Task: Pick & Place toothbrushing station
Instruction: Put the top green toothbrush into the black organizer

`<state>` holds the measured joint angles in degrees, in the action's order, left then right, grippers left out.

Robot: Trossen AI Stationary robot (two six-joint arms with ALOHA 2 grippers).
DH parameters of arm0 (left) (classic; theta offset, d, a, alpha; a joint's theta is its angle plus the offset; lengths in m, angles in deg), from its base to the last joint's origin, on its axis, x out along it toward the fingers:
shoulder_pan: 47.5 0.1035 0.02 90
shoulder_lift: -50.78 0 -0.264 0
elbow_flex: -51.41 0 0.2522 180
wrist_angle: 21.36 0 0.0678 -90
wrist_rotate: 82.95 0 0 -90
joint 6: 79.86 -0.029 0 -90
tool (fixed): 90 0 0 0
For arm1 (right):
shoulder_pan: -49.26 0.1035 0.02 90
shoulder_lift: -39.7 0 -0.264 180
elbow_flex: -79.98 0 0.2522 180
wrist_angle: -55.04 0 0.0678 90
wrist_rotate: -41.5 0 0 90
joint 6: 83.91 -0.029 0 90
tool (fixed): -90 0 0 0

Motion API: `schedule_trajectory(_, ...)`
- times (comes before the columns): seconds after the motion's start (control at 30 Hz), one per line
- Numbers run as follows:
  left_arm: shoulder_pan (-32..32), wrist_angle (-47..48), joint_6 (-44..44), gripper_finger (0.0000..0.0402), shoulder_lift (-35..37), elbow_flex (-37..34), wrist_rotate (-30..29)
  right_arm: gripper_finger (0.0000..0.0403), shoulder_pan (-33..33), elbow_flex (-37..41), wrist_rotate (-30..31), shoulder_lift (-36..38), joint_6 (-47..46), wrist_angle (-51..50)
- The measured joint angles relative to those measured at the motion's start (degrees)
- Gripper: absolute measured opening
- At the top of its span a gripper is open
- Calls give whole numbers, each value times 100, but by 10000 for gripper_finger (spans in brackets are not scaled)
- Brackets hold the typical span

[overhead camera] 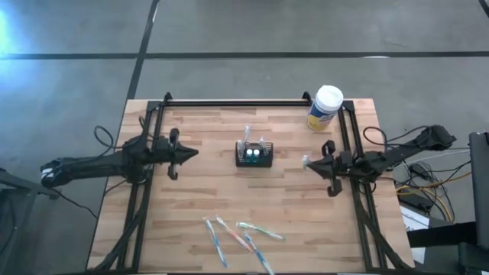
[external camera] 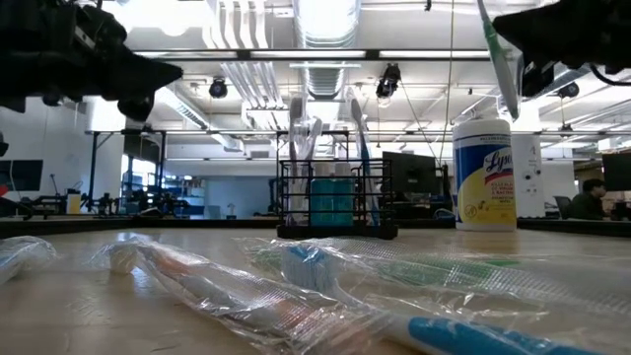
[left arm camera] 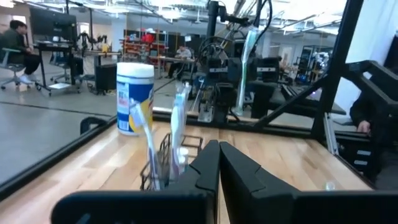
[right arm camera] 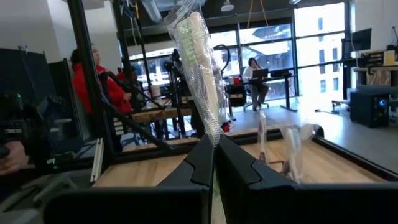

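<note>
station (overhead camera: 254, 156) between both jaws | left (overhead camera: 191, 153) closed empty | right (overhead camera: 307, 161) gripping toothbrush (right arm camera: 200, 68)

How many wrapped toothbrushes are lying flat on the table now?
4. All lie near the front edge of the table: a blue one, a pink one, a green one, another blue one. Overlaps may hide more.

black mesh toothbrushing station (overhead camera: 254, 156), upright, mid-table

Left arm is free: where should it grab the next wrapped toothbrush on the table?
Take the green wrapped toothbrush, which lies flat and apart from the others. The left gripper should come straight down and pinch across its thin handle near the middle; the loose wrapper may slip.
</note>
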<state>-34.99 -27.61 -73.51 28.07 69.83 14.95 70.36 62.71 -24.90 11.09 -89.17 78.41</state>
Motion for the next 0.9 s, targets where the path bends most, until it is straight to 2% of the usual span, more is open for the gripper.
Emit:
schedule_trajectory(0.27,-40,-116,-212,33,-1093,895,-82,8,-17,-914,0,-1309,444,244)
schedule_trajectory(0.4,-78,-641,-345,51,-1739,1367,-25,8,-24,-1455,0,-1958,758,226)
schedule_trajectory(0.53,-150,-690,-418,74,-2373,1955,144,8,-124,-1969,-17,-2470,788,239)
schedule_trajectory(0.7,-303,-642,-442,109,-3285,2585,445,8,-384,-2449,-780,-3131,788,235)
schedule_trajectory(0.9,-476,-943,-467,155,-4287,3294,589,8,-633,-2819,-875,-3864,822,242)
